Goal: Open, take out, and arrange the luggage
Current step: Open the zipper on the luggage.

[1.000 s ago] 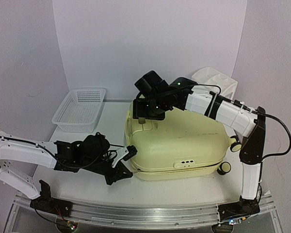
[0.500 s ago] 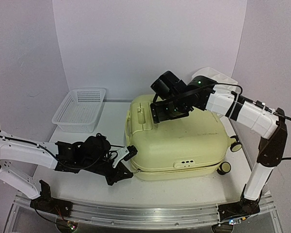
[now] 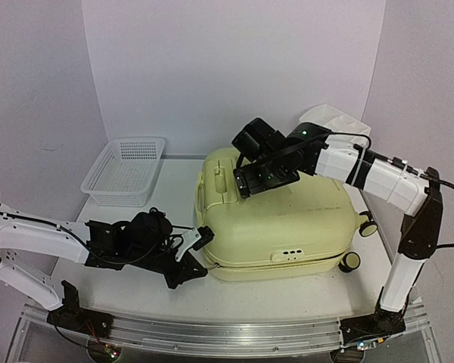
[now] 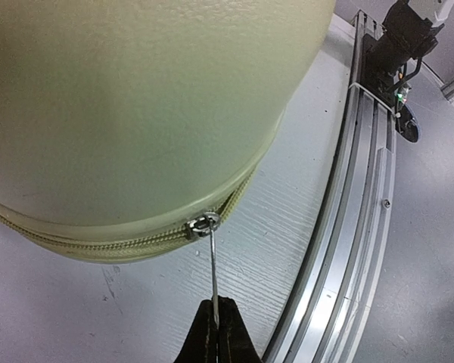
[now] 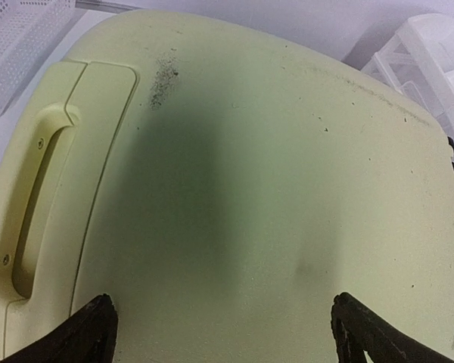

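The pale yellow-green luggage (image 3: 287, 223) lies flat and closed in the middle of the table, its moulded handle (image 3: 219, 185) at the left end. My left gripper (image 3: 197, 253) is at its front left corner, shut on the thin metal zipper pull (image 4: 214, 276), whose slider (image 4: 200, 224) sits on the zip seam (image 4: 98, 246). My right gripper (image 3: 263, 178) hovers open just above the shell's top (image 5: 272, 189), fingertips (image 5: 91, 333) spread wide, holding nothing.
A white mesh basket (image 3: 125, 170) stands at the back left. A white plastic drawer organizer (image 3: 337, 125) stands at the back right behind the suitcase. Cream wheels (image 3: 349, 261) stick out on the right. The aluminium rail (image 4: 348, 249) runs along the table's near edge.
My right gripper has moved from over the handle to just right of it, above the shell top. The left arm has stayed put, still gripping the zipper pull.
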### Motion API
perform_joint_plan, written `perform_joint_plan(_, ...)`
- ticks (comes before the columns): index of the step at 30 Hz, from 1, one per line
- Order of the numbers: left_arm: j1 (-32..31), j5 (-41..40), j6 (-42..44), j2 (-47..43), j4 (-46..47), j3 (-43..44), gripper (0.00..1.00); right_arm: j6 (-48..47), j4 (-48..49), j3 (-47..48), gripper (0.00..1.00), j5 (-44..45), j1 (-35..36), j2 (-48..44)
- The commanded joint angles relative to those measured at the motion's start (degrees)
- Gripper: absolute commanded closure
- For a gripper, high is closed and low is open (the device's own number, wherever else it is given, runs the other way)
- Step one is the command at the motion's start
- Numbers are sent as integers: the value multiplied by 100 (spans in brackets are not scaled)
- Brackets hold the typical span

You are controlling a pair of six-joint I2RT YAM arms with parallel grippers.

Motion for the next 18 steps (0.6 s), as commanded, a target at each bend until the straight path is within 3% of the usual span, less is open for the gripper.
perform_joint_plan(1,-41,-153,-15,-200,239,3,100,-203,40,30,2,85,-44,157)
perform_joint_plan(7,-34,-253,-74,-201,244,9,100,-239,-8,3,2,-180,-74,419)
perform_joint_plan(18,165,-328,-378,-234,239,-82,100,-15,-217,-1196,2,-898,-154,334)
